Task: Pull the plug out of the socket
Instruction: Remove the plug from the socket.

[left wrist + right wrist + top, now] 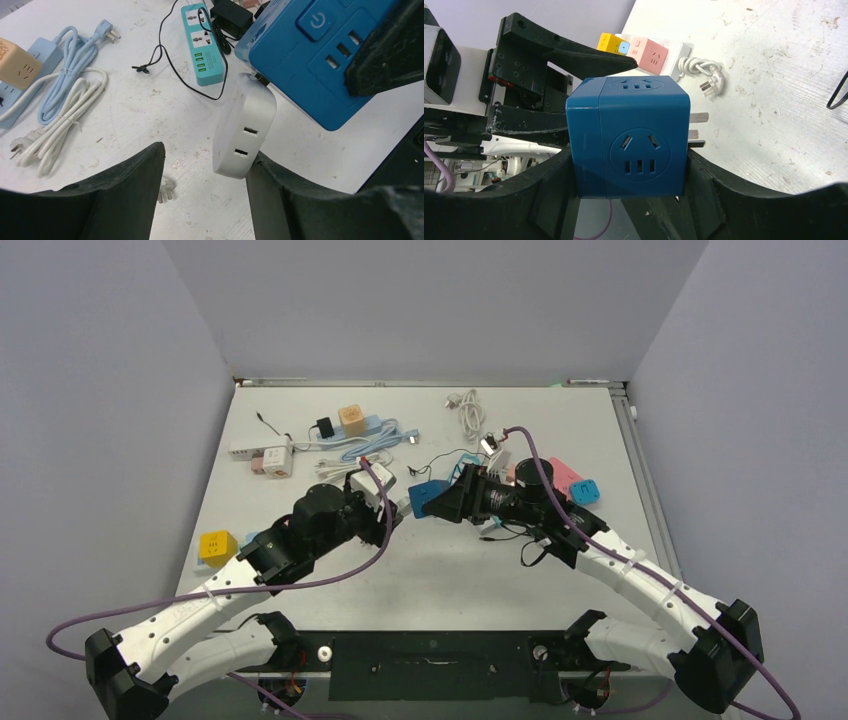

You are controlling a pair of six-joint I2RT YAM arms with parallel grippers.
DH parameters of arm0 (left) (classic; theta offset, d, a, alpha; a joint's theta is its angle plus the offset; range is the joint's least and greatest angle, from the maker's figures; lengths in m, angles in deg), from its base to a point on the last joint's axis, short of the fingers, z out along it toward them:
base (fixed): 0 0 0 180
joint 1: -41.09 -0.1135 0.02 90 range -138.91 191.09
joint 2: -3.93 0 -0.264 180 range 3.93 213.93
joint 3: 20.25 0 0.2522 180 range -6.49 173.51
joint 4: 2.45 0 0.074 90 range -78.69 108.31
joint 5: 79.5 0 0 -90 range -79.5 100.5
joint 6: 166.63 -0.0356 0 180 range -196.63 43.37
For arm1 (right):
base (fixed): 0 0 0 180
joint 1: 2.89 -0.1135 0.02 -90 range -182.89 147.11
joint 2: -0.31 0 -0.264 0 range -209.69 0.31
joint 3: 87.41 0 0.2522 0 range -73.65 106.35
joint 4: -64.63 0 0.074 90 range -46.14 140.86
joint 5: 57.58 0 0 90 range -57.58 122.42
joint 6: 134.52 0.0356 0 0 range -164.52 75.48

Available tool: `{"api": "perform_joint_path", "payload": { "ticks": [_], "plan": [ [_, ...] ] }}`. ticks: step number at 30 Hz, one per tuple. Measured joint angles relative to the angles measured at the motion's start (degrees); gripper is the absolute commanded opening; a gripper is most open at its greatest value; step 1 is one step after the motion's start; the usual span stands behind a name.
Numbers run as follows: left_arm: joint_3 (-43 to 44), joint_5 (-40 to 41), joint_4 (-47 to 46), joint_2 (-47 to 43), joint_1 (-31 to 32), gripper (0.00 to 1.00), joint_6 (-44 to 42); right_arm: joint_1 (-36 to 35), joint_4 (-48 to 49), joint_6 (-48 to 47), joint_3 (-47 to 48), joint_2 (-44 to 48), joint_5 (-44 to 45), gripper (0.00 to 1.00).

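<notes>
A blue cube socket is held off the table between the fingers of my right gripper, which is shut on it. Three metal prongs stick out of its right side. A white plug block with two slots hangs from the blue cube, joined to it at its top end. My left gripper is open around the white block: the right finger touches it and the left finger stands well apart. In the top view the cube sits between both grippers at mid table.
A teal power strip with a black cord lies beyond. Coiled light-blue and white cables lie to the left, and a loose white plug lies under the left gripper. A yellow cube is at the left and pink sockets at the right.
</notes>
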Motion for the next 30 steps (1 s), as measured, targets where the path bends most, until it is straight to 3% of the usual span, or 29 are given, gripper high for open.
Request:
{"api": "perform_joint_path", "payload": {
  "ticks": [18, 24, 30],
  "plan": [
    [0.0, 4.9, 1.7, -0.1, 0.0, 0.56, -0.4, 0.8, -0.2, 0.0, 0.2, -1.6, -2.8, 0.05],
    [0.0, 3.8, 1.9, -1.9, 0.0, 0.7, -2.0, 1.7, -0.5, 0.0, 0.2, -1.6, -4.0, 0.05],
    [-0.4, -4.9, 0.9, -8.2, 0.0, 0.82, -4.4, 2.9, -2.3, -0.2, 0.4, -1.6, -5.9, 0.05]
  ]
}}
